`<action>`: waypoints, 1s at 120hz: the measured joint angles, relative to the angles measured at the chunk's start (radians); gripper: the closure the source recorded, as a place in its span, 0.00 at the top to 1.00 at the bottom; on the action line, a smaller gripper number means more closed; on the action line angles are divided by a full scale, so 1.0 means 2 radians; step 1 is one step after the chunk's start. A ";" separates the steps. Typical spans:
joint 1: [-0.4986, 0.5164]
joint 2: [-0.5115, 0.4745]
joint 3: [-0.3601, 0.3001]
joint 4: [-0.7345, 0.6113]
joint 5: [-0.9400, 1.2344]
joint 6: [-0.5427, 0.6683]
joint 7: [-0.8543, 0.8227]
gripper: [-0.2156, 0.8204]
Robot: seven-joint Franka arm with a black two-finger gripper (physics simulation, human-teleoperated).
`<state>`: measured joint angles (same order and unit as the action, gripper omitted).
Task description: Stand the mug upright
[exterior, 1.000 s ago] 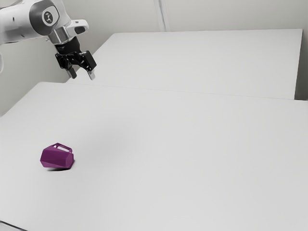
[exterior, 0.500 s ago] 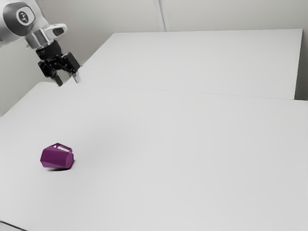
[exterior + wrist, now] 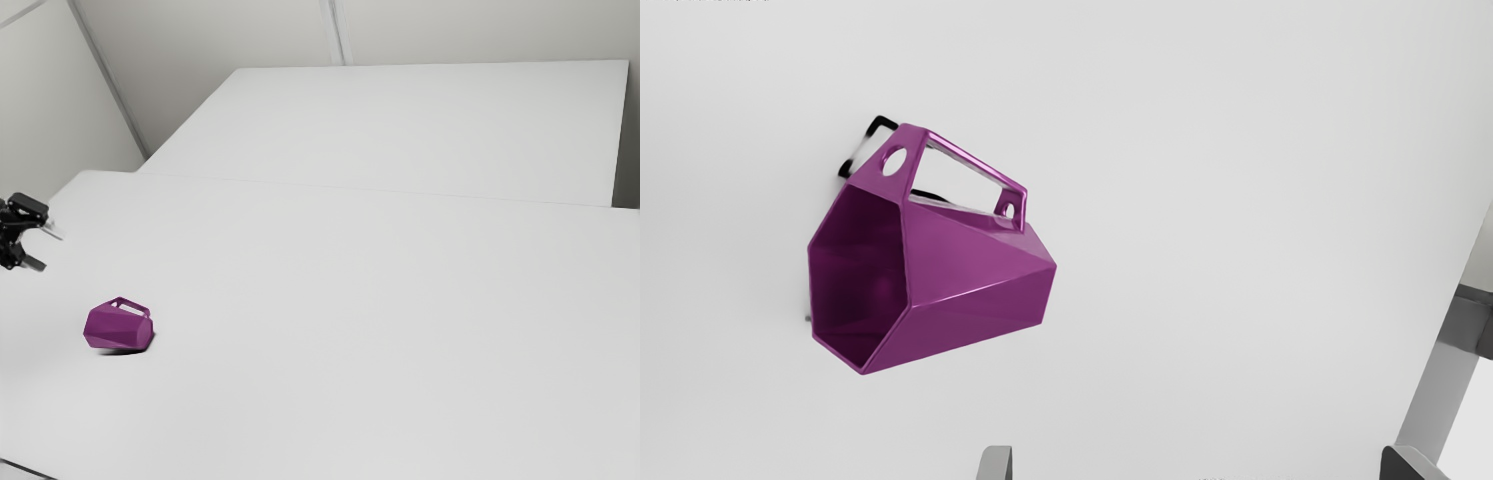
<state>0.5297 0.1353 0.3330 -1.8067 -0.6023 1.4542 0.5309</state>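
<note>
Item one: mug (image 3: 117, 328), purple, faceted, single. Position: on the white table (image 3: 400, 350), at eight o'clock from the middle of the exterior view. Condition: lying on its side, not upright; wide mouth toward nine o'clock, narrower base toward three, handle uppermost, toward twelve. The wrist view shows the hollow interior, the angular handle (image 3: 976, 160) and a round hole near each end of it. An angular black outline (image 3: 886, 121) lies just beside the handle; its nature cannot be told.

Item two: gripper (image 3: 52, 252), black, two-fingered. Position: at nine o'clock in the exterior view; from the mug, between ten and eleven o'clock, apart from it. Condition: spread wide, holding nothing; its fingers (image 3: 996, 465) stand well apart in the wrist view.

Item three: flat white surface (image 3: 420, 130), beyond the table, spanning eleven to two o'clock.

Item four: thin dark line (image 3: 30, 470), lower edge, eight o'clock.
</note>
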 joint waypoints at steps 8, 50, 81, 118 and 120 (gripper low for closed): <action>0.002 0.017 0.000 0.000 -0.016 -0.006 0.024 0.79; 0.054 0.125 0.000 0.008 -0.078 -0.026 0.145 0.79; 0.055 0.160 -0.006 0.002 -0.115 -0.035 0.210 0.79; 0.050 0.173 -0.015 -0.028 -0.138 -0.045 0.257 0.79; 0.050 0.173 -0.015 -0.030 -0.138 -0.046 0.259 0.79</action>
<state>0.6306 0.4805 0.3023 -1.8662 -0.8791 1.3619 1.0489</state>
